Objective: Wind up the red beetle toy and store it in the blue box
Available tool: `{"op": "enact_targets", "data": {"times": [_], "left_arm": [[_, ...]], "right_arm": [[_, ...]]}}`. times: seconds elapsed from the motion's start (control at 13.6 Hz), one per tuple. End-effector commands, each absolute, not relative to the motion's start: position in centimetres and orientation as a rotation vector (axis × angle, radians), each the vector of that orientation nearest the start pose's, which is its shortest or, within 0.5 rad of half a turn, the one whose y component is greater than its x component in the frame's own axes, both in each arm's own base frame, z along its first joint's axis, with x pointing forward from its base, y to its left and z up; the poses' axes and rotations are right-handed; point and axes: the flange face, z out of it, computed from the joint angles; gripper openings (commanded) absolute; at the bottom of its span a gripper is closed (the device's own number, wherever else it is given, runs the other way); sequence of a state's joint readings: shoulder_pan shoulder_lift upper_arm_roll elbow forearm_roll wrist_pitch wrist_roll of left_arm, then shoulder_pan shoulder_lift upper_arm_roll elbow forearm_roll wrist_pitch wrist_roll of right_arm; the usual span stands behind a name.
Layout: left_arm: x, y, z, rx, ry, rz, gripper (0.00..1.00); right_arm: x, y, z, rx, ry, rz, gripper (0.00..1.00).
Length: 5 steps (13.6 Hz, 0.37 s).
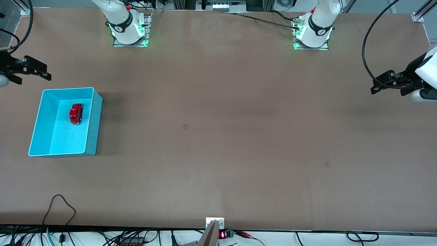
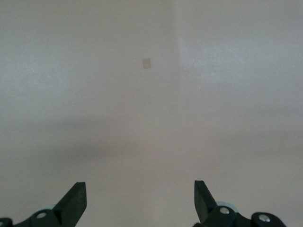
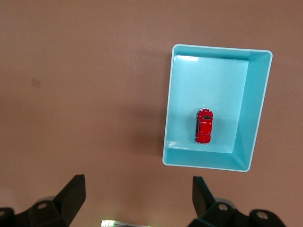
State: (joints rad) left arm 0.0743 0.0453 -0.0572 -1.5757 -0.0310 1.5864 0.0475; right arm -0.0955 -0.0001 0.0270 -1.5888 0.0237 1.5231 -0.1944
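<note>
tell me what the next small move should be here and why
Probably none beyond keeping the left arm parked and letting the right arm come to a stop. The red beetle toy already sits on the floor of the blue box, and the right gripper and left gripper are both open, empty and out at the table's ends.

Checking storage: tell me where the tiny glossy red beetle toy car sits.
The tiny glossy red beetle toy car lies inside the light blue plastic box, at the right arm's end of the table.
</note>
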Motion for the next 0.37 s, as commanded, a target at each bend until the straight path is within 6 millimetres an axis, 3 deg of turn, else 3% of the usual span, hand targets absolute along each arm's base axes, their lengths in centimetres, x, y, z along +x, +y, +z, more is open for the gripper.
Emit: {"op": "enact_targets", "data": {"times": [0.0, 0.29], "left_arm": [[57.03, 0.85, 60.49, -3.181, 0.046, 0.059, 1.0], [57.19, 0.62, 61.4, -3.179, 0.051, 0.027, 1.0]], "right_arm": [[54.72, -3.48, 61.54, -3.114, -0.17, 0.107, 1.0], [54.71, -3.39, 61.35, -3.113, -0.166, 0.119, 1.0]]}}
